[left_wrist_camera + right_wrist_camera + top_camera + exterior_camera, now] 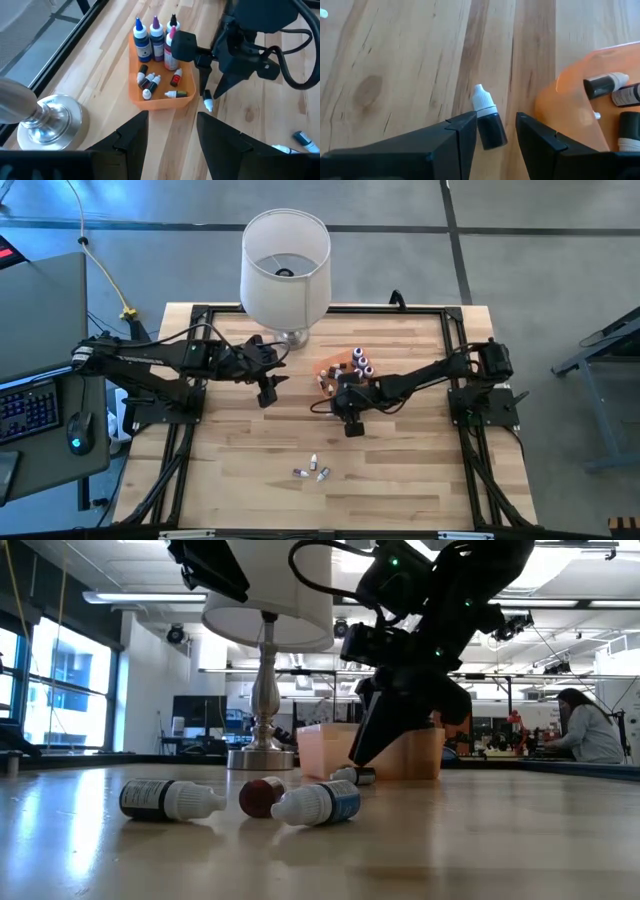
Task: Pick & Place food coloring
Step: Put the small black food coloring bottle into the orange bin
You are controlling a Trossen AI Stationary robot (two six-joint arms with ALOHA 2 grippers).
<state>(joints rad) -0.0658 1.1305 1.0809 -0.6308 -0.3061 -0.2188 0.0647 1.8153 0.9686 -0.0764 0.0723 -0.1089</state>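
Right pincer (492, 131), low at centre frame in the high view, stands with fingers parted to either side of a dark food coloring bottle (488, 123) lying on the table (395, 60) just beside the orange tray (161, 101). The fingers do not yet touch it. A good grasp likely calls for closing across the body, not the white cap. Three more bottles (312, 470) lie at lower centre. Left pincer (268, 390), open and empty, waits near the lamp (285, 265).
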